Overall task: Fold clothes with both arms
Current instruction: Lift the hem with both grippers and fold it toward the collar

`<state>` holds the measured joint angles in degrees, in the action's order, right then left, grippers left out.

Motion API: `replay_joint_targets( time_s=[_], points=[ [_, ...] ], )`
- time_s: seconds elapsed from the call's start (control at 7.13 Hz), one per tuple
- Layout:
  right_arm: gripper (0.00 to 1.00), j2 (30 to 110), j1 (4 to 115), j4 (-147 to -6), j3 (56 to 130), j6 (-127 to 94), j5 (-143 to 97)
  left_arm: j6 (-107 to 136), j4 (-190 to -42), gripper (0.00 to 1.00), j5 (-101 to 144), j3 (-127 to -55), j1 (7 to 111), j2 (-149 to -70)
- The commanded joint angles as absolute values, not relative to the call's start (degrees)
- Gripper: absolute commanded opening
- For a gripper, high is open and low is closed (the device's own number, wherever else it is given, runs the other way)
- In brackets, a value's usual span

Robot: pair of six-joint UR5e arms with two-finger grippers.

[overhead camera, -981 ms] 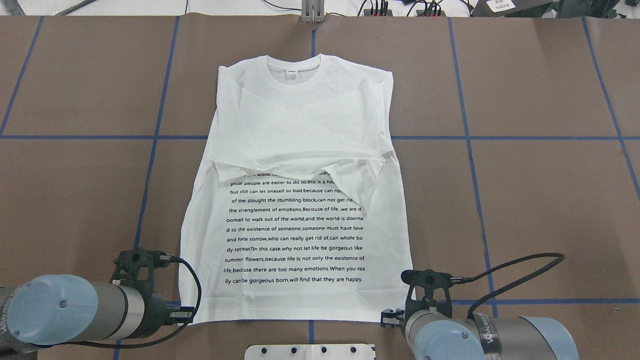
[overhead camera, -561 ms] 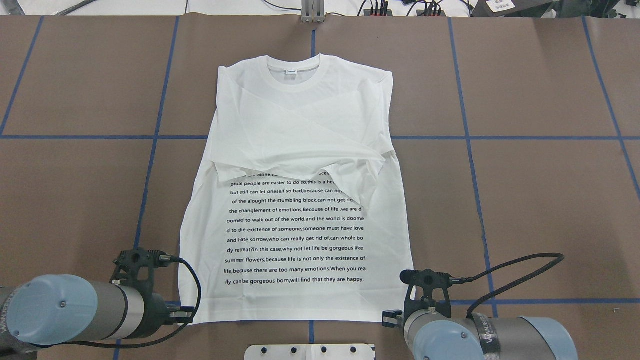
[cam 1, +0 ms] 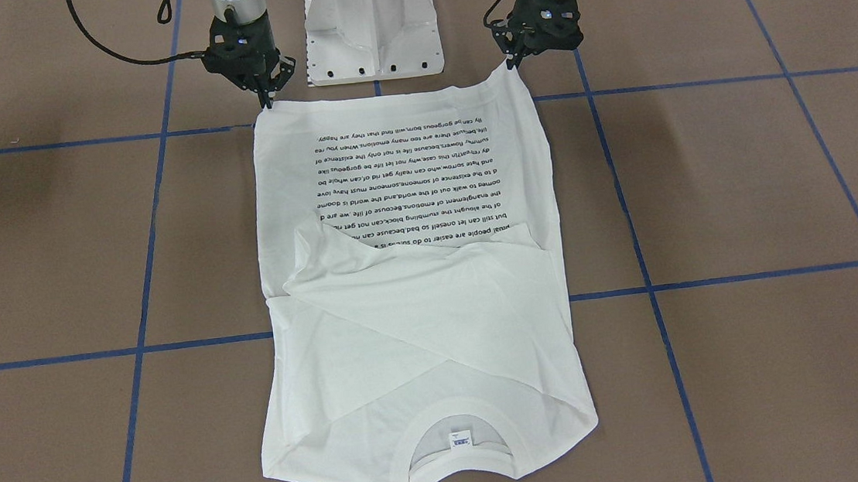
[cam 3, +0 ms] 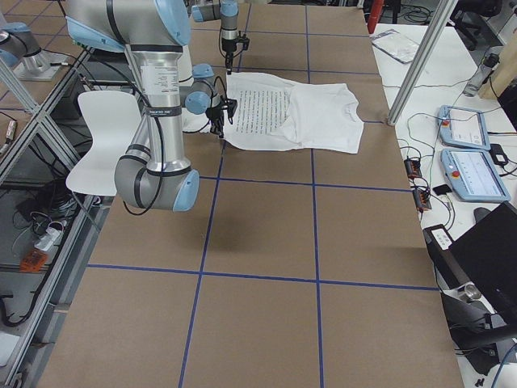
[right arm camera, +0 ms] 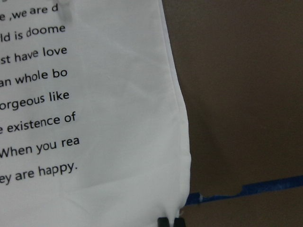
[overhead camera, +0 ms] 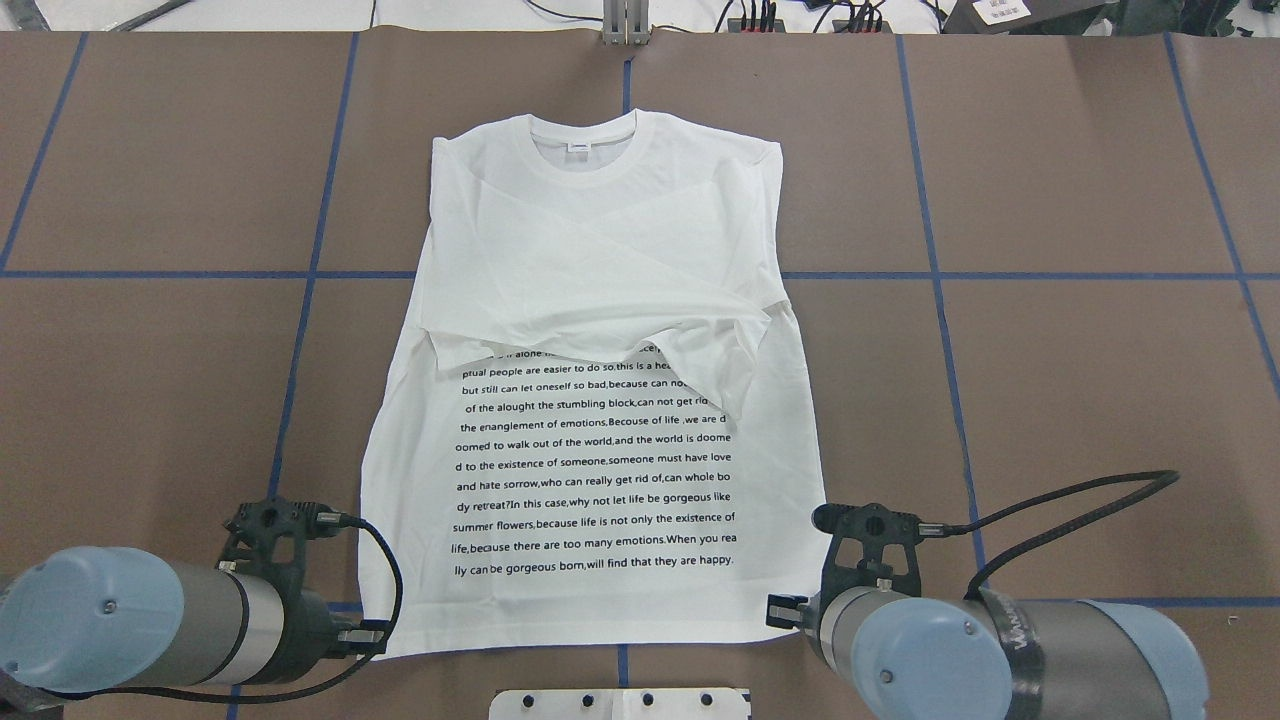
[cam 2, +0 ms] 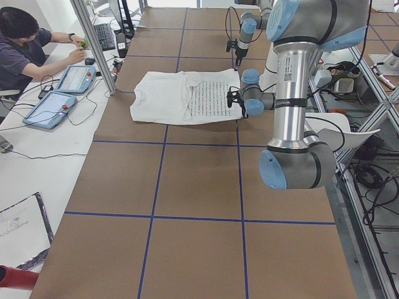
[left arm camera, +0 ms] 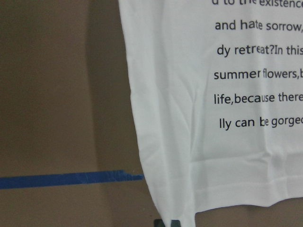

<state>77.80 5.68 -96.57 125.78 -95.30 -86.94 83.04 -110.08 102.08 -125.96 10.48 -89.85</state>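
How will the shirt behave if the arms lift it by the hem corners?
Probably floppy: the shirt lies in soft creases, and one hem corner peaks up where the left gripper pinches it. The hem would likely sag between that and the right gripper. The sleeves folded across the chest may slide loose, since nothing pins them.

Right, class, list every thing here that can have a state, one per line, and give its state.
T-shirt: flat on the table, print up, sleeves folded across the chest, bottom half not yet folded.
Left gripper: shut on one hem corner of the T-shirt.
Right gripper: shut on the other hem corner.
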Motion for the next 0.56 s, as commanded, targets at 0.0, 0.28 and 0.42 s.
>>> replay_joint_targets(
  time_s=[0.0,0.28,0.42],
  points=[
    [0.00,75.69,8.96,-112.50,137.14,-94.84,-93.40,82.53,-102.27,0.00,107.21,-134.86,11.51,-89.91],
    [0.00,66.33,12.46,-128.94,145.52,-94.75,-100.51,82.44,-90.06,0.00,112.90,-143.93,15.26,-93.31],
    [0.00,62.70,13.79,-132.33,145.89,-94.22,-100.89,81.92,-81.56,0.00,116.68,-145.10,20.17,-100.56]
  ],
)
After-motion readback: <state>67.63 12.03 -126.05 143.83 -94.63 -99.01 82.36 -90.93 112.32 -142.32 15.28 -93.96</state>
